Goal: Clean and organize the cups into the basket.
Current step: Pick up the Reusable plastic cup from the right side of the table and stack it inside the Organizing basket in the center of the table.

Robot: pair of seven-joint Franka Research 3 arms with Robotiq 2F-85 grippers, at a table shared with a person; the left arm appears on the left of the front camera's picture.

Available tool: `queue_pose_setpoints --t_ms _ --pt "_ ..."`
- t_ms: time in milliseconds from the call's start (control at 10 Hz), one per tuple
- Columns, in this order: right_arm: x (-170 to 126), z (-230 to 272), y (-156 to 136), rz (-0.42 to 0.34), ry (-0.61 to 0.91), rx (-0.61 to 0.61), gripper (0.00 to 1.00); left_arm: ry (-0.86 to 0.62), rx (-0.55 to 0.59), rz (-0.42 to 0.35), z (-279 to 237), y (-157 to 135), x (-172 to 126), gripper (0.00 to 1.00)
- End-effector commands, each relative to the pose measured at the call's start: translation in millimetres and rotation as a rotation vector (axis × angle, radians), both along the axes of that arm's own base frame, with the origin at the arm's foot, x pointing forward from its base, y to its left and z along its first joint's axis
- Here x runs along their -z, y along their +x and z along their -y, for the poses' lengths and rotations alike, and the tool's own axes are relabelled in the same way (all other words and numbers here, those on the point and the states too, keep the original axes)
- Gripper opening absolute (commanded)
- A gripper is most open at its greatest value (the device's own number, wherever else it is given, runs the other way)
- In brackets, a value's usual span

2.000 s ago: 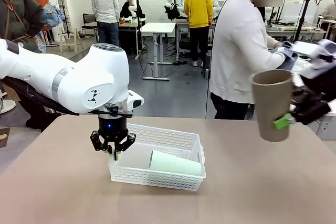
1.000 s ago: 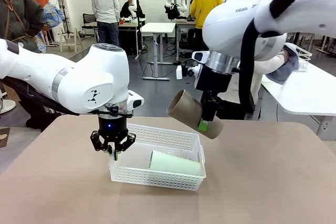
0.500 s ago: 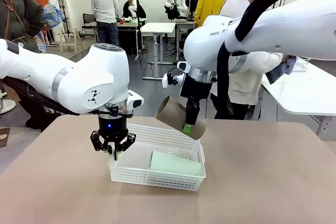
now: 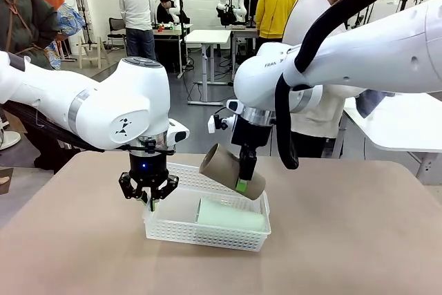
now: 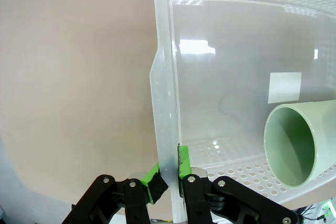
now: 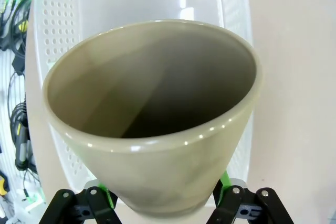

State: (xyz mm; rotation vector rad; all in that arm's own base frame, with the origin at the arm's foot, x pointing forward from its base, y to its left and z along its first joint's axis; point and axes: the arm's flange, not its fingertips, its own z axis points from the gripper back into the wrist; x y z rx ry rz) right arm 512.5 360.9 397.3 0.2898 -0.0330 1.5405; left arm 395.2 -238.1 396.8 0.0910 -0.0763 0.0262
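The white lattice basket (image 4: 179, 229) sits mid-table. A pale mint green cup (image 4: 231, 215) lies on its side inside, toward the right; its open mouth (image 5: 299, 145) shows in the left wrist view. My left gripper (image 4: 150, 200) is shut on the basket's left end wall (image 5: 165, 145), one pad on each side of it. My right gripper (image 4: 243, 183) is shut on a tan-brown cup (image 4: 228, 169), held tilted on its side just above the basket's far right part. The cup's open mouth (image 6: 152, 77) faces the right wrist camera, with the basket (image 6: 58, 35) below it.
A person in a white top (image 4: 321, 112) stands at the far side of the brown table (image 4: 345, 240). More people and tables are farther back in the room. A white table (image 4: 407, 119) stands at the right.
My right arm has swung in from the far right with the tan-brown cup, tilted it on its side and lowered it over the basket. The left gripper and the basket have stayed put.
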Motion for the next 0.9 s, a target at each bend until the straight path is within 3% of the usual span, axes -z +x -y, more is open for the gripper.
queue_pose_setpoints --t_ms 0,400,500,800 --pt "16 1 3 -0.003 -0.032 -0.049 0.82 0.000 -0.022 0.009 3 -1 -2 0.00" --pt "42 -4 10 -0.021 -0.056 -0.091 0.82 0.000 -0.022 0.009 3 -1 -2 0.00" --pt "43 -5 10 -0.025 -0.048 -0.093 0.98 0.000 -0.022 0.009 3 -1 -2 0.00" --pt "32 -1 6 -0.025 -0.016 -0.102 1.00 0.000 -0.022 0.009 3 -1 -2 0.00"
